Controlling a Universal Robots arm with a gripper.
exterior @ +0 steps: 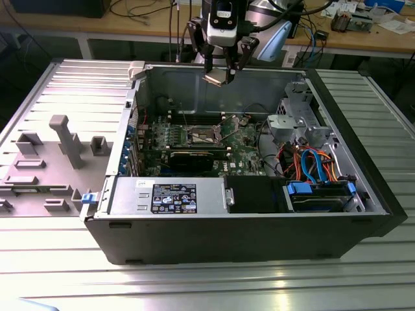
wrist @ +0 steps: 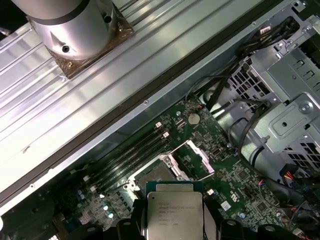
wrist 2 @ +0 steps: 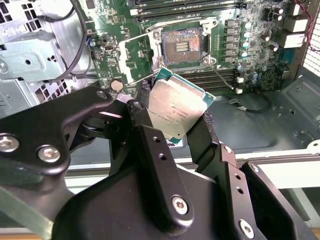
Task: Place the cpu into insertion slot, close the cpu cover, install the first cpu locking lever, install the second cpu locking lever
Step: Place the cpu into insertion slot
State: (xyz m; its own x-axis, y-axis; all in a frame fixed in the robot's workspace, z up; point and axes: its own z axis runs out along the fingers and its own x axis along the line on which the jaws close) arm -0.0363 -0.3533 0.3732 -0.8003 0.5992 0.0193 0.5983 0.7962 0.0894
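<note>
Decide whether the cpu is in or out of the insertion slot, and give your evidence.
Out. The gripper holds the cpu above the board, clear of the insertion slot, whose dark centre lies bare.

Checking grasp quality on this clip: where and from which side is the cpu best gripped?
By two opposite edges, approaching from the metal-top side. The cpu is a thin flat square, so its faces offer no pinch, and its underside likely must stay free for the slot. The gripper holds it so now, a finger on each side edge.
</note>
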